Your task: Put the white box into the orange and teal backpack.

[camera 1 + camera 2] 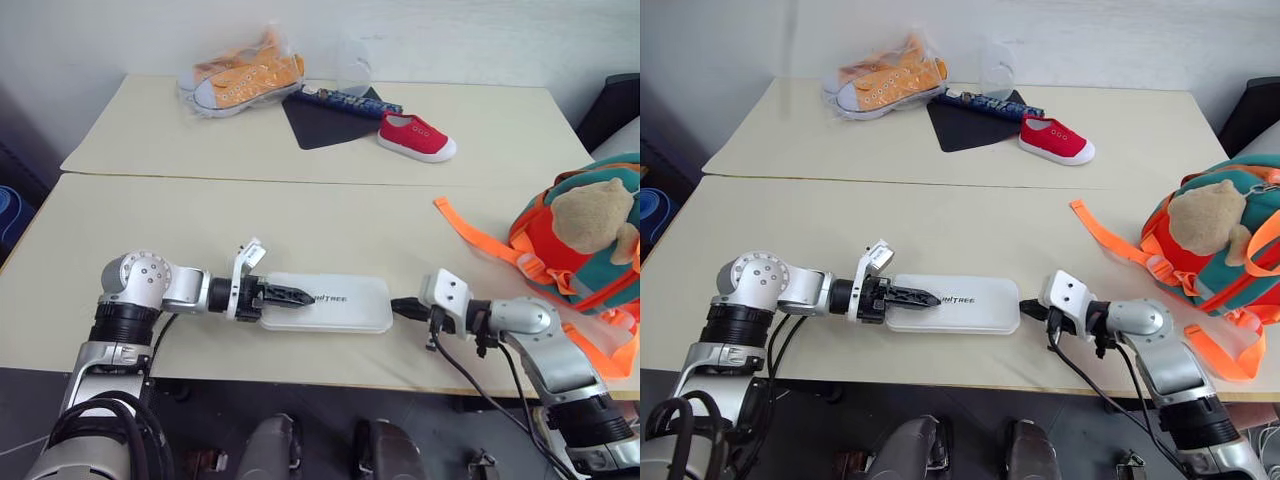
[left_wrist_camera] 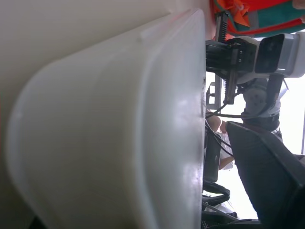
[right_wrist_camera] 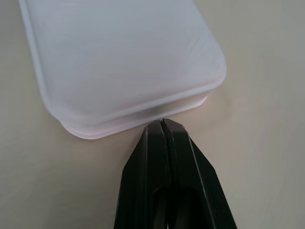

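Observation:
The white box (image 1: 335,304) lies flat near the table's front edge, its long side running left to right. My left gripper (image 1: 305,296) reaches from the left over the box's left end, one finger above its top. My right gripper (image 1: 398,306) is shut, and its tips (image 3: 163,123) touch the box's (image 3: 124,57) right end at table level. The orange and teal backpack (image 1: 535,240) stands at the right edge of the table, with a tan plush toy (image 1: 595,215) on it, well to the right of both grippers.
An orange strap (image 1: 480,240) trails from the backpack toward the middle of the table. On the far table sit bagged orange sneakers (image 1: 245,80), a black mat (image 1: 320,125), a patterned blue tube (image 1: 350,100) and a red shoe (image 1: 415,137). A seam (image 1: 300,178) separates the two tables.

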`<state>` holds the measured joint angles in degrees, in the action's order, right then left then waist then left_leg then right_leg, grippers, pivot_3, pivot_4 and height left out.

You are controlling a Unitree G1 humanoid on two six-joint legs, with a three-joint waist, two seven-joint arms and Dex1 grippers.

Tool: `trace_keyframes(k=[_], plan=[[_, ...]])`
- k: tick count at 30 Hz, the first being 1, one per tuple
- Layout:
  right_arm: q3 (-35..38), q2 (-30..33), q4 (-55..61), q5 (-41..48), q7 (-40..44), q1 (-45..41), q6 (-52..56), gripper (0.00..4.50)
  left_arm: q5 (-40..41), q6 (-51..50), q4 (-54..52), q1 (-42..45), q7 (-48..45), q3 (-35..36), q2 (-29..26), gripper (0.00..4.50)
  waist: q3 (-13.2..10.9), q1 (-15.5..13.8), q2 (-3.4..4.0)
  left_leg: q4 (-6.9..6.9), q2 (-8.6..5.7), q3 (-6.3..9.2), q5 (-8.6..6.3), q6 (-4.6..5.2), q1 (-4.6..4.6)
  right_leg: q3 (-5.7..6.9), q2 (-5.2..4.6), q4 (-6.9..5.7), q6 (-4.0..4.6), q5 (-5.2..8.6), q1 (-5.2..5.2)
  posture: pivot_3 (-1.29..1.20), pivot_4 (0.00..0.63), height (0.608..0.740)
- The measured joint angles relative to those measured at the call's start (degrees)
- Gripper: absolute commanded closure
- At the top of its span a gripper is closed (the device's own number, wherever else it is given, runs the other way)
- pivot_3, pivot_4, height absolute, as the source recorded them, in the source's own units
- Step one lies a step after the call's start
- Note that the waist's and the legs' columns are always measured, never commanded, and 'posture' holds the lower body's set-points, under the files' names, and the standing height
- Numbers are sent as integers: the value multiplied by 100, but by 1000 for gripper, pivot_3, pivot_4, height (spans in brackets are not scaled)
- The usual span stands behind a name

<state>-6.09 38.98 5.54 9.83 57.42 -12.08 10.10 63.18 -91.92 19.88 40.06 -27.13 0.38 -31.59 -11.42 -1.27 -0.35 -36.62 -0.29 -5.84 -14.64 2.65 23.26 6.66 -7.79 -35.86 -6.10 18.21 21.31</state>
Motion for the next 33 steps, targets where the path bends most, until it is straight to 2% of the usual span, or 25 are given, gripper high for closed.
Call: trace_keyframes(k=[5, 6, 8, 9, 11, 14, 16, 20, 23, 28, 33], plan=[[241, 108, 225, 156, 24, 425, 24, 4500, 576, -31, -206, -51, 36, 22, 16, 3172, 2, -12, -5, -5, 5, 2, -2, -3, 1, -5, 4, 2, 0, 0, -1, 0, 150, 740], [316, 118, 331, 225, 21, 583, 43, 4333, 612, -36, -312, -61, 90, 46, 28, 3269, 2, -13, -5, -6, 5, 2, -2, -4, 1, -6, 3, 4, 0, 0, -1, 0, 150, 740], [832, 116, 655, 662, -26, 1223, 226, 3808, 413, 718, -1157, -584, -114, 202, 171, 3270, 1, -17, -3, 0, 4, 2, -5, -7, 3, -15, 3, 9, 0, 0, -1, 0, 150, 740], [891, 116, 664, 701, -28, 1280, 247, 3663, 393, 805, -1218, -639, -148, 212, 183, 3270, 1, -14, -4, 1, 4, 2, -5, -7, 3, -17, 4, 11, 0, 0, 0, 0, 150, 740], [1534, 21, 962, 1024, -199, 1857, 256, 3066, -45, 1961, -1940, -1158, -845, 236, 245, 3270, -3, -17, -5, 9, 6, -5, -5, -8, 12, -16, 11, 25, 0, 0, 6, 0, 150, 740], [2412, -89, 1385, 1218, -566, 2757, 271, 2029, -574, 3042, -2512, -1271, -1922, 72, 1, 3270, 0, -33, -3, 12, 9, -12, -16, -35, 6, -19, 15, 39, 1, 0, 7, 0, 150, 740], [2858, -208, 1620, 1293, -759, 3316, 296, 1375, -947, 3705, -2630, -1261, -2370, 5, 7, 3270, 4, -40, 3, 22, 9, -23, -21, -40, -5, -32, 13, 40, 1, 0, 5, 0, 150, 740], [4002, -655, 1794, 1608, -1013, 4237, 257, 18, -2032, 5324, -2401, -1280, -2835, -362, 373, 3270, 7, -56, 6, 35, 7, -32, -29, -30, -6, -42, 11, 45, 0, -1, 12, 0, 150, 740], [4806, -974, 1592, 1890, -1254, 4491, 144, 18, -2781, 6340, -2117, -1308, -3196, -644, 420, 3270, 7, -7, 6, 45, 11, -49, -32, -29, -9, -51, 12, 45, 0, -1, 23, 0, 150, 740], [5399, -1035, 904, 1869, -1546, 4396, -185, 18, -3097, 6887, -1914, -1311, -3481, -753, 599, 3270, 7, -2, 7, 42, 17, -56, -37, -20, -11, -54, 10, 43, 0, -1, 26, 0, 150, 740], [5237, -214, 36, 1952, -1347, 3107, -272, 18, -3149, 6915, -1906, -1298, -3701, -772, 615, 3270, 7, 105, 11, 28, 18, -69, -31, 20, -18, -65, 5, 33, -1, -3, 24, 0, 150, 740]])
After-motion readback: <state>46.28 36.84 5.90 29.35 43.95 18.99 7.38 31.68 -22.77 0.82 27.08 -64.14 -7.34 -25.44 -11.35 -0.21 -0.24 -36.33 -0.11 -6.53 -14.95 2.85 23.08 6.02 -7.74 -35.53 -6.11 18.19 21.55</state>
